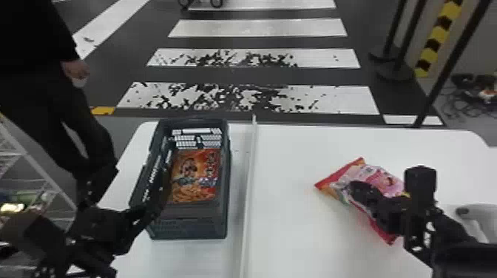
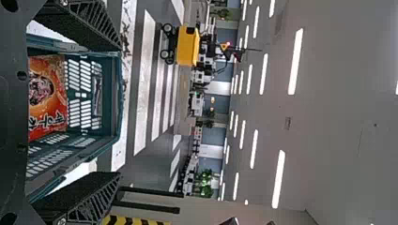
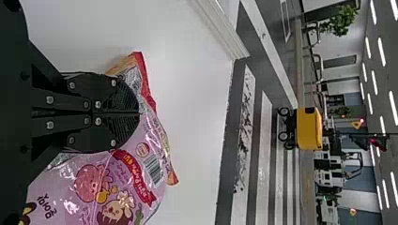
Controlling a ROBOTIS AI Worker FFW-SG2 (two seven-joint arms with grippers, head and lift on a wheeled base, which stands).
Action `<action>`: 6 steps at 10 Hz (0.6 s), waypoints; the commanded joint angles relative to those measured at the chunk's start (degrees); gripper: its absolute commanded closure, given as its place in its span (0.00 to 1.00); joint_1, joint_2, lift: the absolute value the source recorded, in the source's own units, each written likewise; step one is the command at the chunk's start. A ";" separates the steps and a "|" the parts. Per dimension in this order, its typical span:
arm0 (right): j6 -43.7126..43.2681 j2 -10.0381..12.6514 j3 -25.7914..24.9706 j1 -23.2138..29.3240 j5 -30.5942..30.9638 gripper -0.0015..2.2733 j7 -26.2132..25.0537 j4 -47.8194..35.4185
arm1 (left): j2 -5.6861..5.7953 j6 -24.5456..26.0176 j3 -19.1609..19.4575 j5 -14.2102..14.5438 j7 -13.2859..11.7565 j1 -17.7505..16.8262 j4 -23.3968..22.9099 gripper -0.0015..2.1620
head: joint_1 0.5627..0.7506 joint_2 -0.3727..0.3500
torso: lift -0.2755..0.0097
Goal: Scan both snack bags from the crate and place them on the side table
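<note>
In the head view my left gripper (image 1: 149, 211) is at the near left side of the dark crate (image 1: 190, 230); an orange snack bag (image 1: 196, 177) lies inside. The left wrist view has the left gripper (image 2: 118, 111) open, fingers wide apart, with the crate (image 2: 112, 98) and the orange bag (image 2: 49, 101) beyond them. Over the right part of the white table, my right gripper (image 1: 357, 190) holds a pink snack bag (image 1: 386, 183) with red ends. In the right wrist view the right gripper's (image 3: 137, 112) fingers are together on the pink bag (image 3: 122, 187), which spreads out to both sides.
A raised pale strip (image 1: 249, 185) runs between the crate's side and the right part of the white table (image 1: 296, 148). A light grey object (image 1: 480, 218) is at the right edge near the right arm. A wire rack (image 1: 33, 173) stands left of the table.
</note>
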 commanded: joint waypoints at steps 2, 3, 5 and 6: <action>0.22 0.00 -1.39 -0.10 0.30 0.94 -1.12 0.38 | 0.00 0.03 -0.09 -0.06 0.00 -0.01 0.00 0.02 | 0.70 0.61 | 0.62; 0.22 0.00 -1.74 -0.02 0.38 0.94 -1.65 0.38 | 0.00 0.03 -0.09 -0.06 0.00 -0.01 0.00 0.02 | 0.70 0.59 | 0.62; 0.75 0.00 -2.27 0.16 0.74 0.94 -2.27 0.38 | 0.00 0.03 -0.18 -0.06 0.00 -0.01 0.00 0.02 | 0.70 0.57 | 0.62; 0.75 0.00 -2.80 0.34 0.74 0.94 -2.35 0.38 | 0.00 0.03 -0.09 -0.06 0.00 0.08 0.09 0.02 | 0.70 0.57 | 0.62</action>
